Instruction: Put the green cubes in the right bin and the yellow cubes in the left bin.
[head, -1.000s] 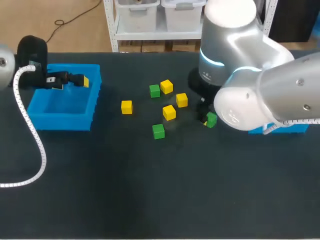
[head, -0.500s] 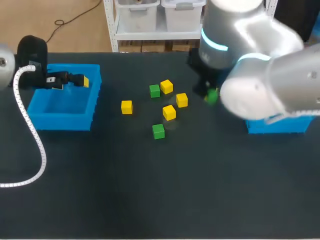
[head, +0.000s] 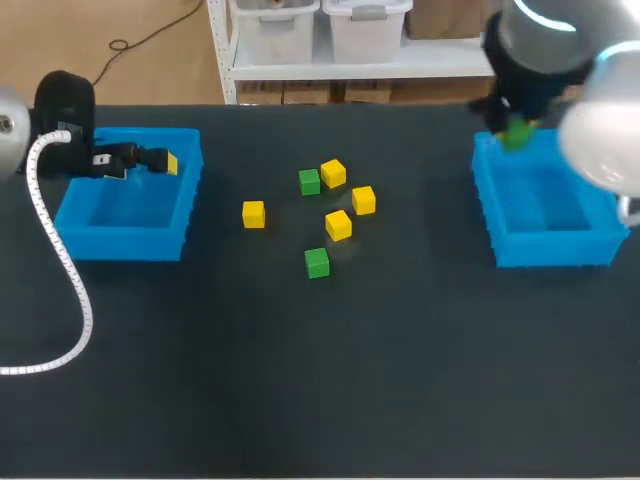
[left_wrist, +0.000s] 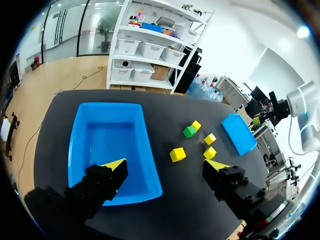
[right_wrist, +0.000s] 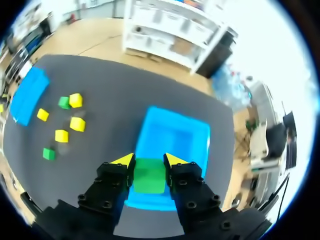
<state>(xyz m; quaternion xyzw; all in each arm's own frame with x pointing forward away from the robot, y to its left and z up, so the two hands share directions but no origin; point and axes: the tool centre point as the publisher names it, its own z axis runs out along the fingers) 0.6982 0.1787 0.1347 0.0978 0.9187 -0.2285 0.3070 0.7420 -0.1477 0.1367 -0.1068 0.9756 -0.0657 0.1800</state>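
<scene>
Green shows between the yellow tips of the right pincer (right_wrist: 149, 160): both fingers press a held green cube (right_wrist: 147, 182) from two sides, gripping it above the edge of the right bin (right_wrist: 172, 135). Seen from the head view, that cube hangs over the bin's far left corner.

Over the left bin (left_wrist: 107, 142) hovers the left pincer (left_wrist: 165, 165), fingers spread wide with nothing between them. The head view places it above the bin's far half.

Six loose cubes lie on the dark worktop (head: 300, 380) between the two bins:
- A far green cube (head: 309, 181) sits just beside a far yellow cube (head: 333, 173).
- A middle yellow cube (head: 363, 200) and a nearer yellow cube (head: 338, 225) lie close by.
- A near green cube (head: 317, 262) lies nearest the robot.
- A lone yellow cube (head: 253, 214) rests apart from the rest, toward the left bin.
</scene>
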